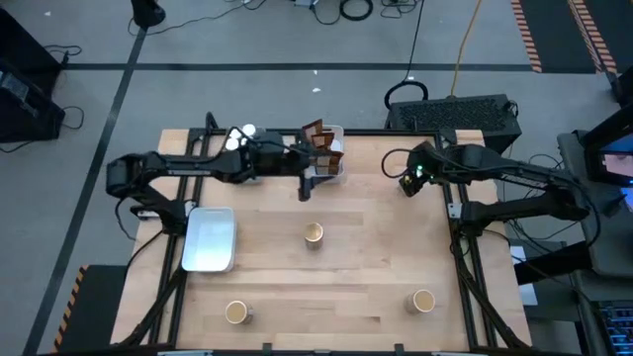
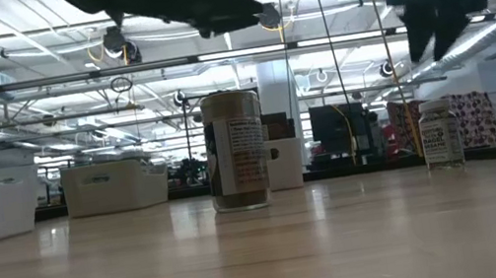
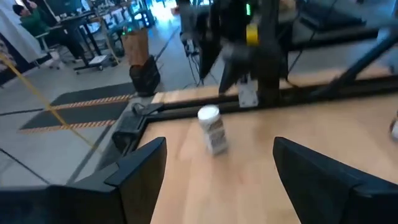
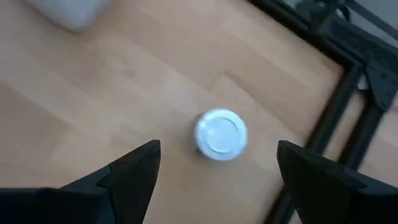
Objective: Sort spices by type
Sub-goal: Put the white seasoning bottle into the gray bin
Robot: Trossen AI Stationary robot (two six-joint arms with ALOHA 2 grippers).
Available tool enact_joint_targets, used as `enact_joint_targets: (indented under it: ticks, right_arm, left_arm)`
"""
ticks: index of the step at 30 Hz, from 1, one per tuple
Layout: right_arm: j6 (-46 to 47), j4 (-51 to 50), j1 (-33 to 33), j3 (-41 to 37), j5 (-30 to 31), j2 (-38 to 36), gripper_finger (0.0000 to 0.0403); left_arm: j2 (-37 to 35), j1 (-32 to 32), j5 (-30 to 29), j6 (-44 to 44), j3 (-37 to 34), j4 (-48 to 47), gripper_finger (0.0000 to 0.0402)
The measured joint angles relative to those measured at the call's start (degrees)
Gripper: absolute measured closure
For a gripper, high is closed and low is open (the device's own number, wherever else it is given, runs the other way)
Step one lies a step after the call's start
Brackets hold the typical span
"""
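- High view: the left gripper (image 1: pixel 309 183) is stretched across the far middle of the table (image 1: pixel 376 297), beside a small tray (image 1: pixel 339 168) at the far edge that holds brown packets (image 1: pixel 321 138). White-topped jars (image 1: pixel 240 134) sit farther left at the same edge. Like kinds appear to be gathered there, which suggests sorting is under way. The right gripper (image 1: pixel 409 178) hangs at the far right. Three tan-topped jars (image 1: pixel 314 233) stand loose: one mid-table, two near the front edge. An empty pale tray (image 1: pixel 209 238) lies at the left.
- Low view: the mid-table jar (image 2: pixel 236 150) stands upright. A white-topped jar (image 2: pixel 440 133) stands to the right, below the right gripper (image 2: pixel 433 35).
- Left wrist view: the left gripper (image 3: pixel 214 165) has its fingers spread with nothing between them. Beyond stands a white-capped jar (image 3: pixel 212 129), blurred.
- Right wrist view: the right gripper (image 4: pixel 217 165), fingers wide apart and empty, looks down on the white-topped jar (image 4: pixel 221 134), probably lined up to take it.
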Motion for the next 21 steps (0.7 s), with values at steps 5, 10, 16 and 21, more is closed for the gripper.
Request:
enact_joint_targets:
  ticks: [5,10,16,21]
  right_arm:
    - [-0.28,3.70,-2.63,-6.57,-0.56,0.29,0.0097]
    - [-0.77,10.04,-3.52,-11.37,-0.07,0.29,0.0097]
    - [-1.81,16.39,-5.12,-16.87,-0.03,0.29,0.0097]
    - [-1.01,20.13,-5.72,-20.75,-0.64,0.29,0.0097]
  left_arm:
    - [2.01,-0.14,0.72,-4.96,0.00,3.01,0.0105]
    - [2.00,-0.84,0.79,-5.63,0.00,3.04,0.0105]
    - [1.55,-2.76,0.77,-8.05,0.02,1.26,0.0105]
    - [-1.38,-3.84,-1.14,-8.03,0.09,-4.67,0.0105]
